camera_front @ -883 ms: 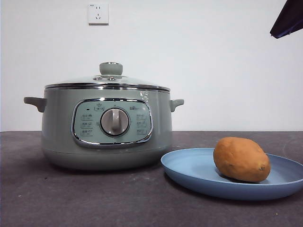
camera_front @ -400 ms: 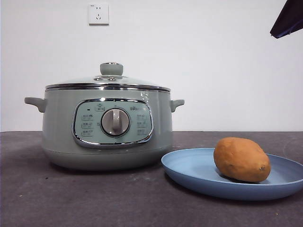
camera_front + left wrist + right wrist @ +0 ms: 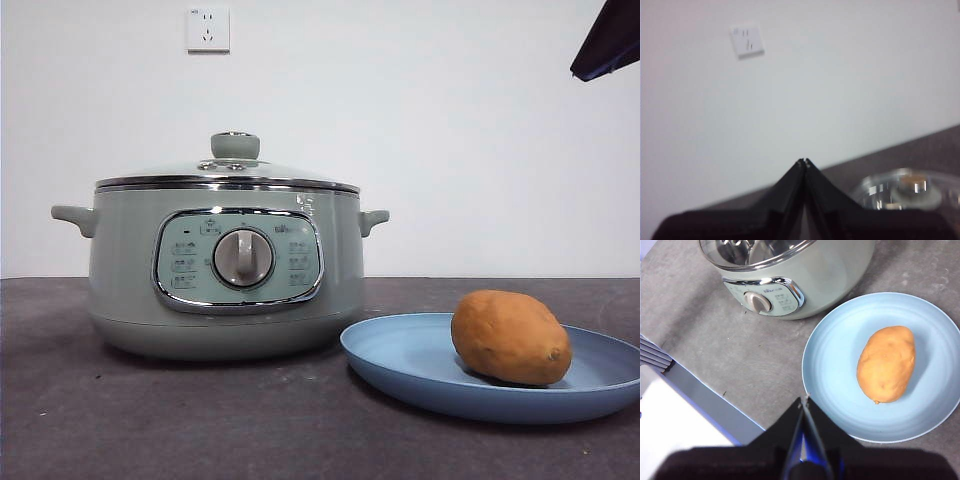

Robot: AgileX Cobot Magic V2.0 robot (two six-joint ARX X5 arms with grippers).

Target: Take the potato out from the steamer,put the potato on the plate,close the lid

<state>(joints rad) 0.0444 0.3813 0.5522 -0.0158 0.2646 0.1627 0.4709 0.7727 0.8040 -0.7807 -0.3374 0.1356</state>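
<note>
Resting on the plate [image 3: 420,375] beside the steamer [image 3: 120,280], the potato [image 3: 510,337] looks firm, matte, easy to pinch across its middle. Lid [image 3: 160,172] sits closed. Left claw [image 3: 804,162] and right claw [image 3: 804,401] are clenched, holding nothing.

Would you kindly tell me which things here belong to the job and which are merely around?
Job: potato, plate, steamer, lid.
Merely around: wall socket, table, white box.
</note>
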